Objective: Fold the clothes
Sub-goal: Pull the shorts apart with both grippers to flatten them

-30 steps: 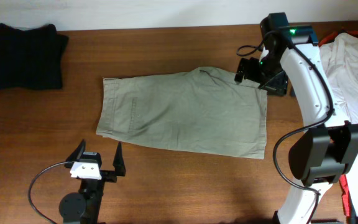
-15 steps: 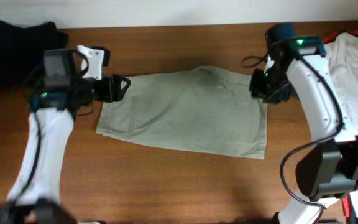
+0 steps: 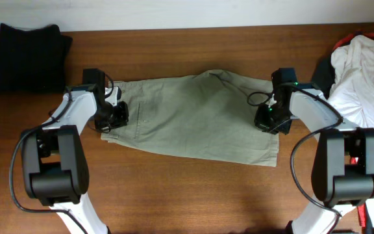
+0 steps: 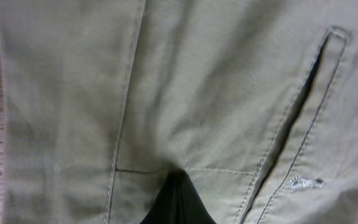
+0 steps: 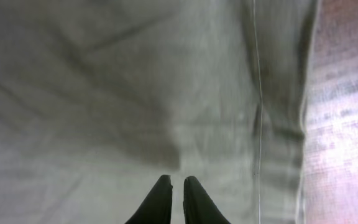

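The khaki-olive shorts (image 3: 193, 123) lie spread flat across the middle of the table. My left gripper (image 3: 112, 117) sits on their left end near the waistband. In the left wrist view it (image 4: 178, 186) is shut, and the cloth (image 4: 197, 81) puckers around its black tip, beside a stitched pocket slit (image 4: 303, 106). My right gripper (image 3: 267, 120) rests on the shorts' right end, just inside the hem. The right wrist view shows its fingertips (image 5: 178, 182) pressed almost together, with a ridge of fabric (image 5: 104, 93) running into them.
A folded black garment (image 3: 24, 57) lies at the back left corner. A heap of white clothes (image 3: 362, 71) with a bit of red (image 3: 352, 37) sits at the right edge. Bare wood (image 3: 174, 195) runs along the front of the table.
The left arm swung from the table's front up to the shorts' left end and closed. The right gripper moved down from the back right corner onto the right end and closed.
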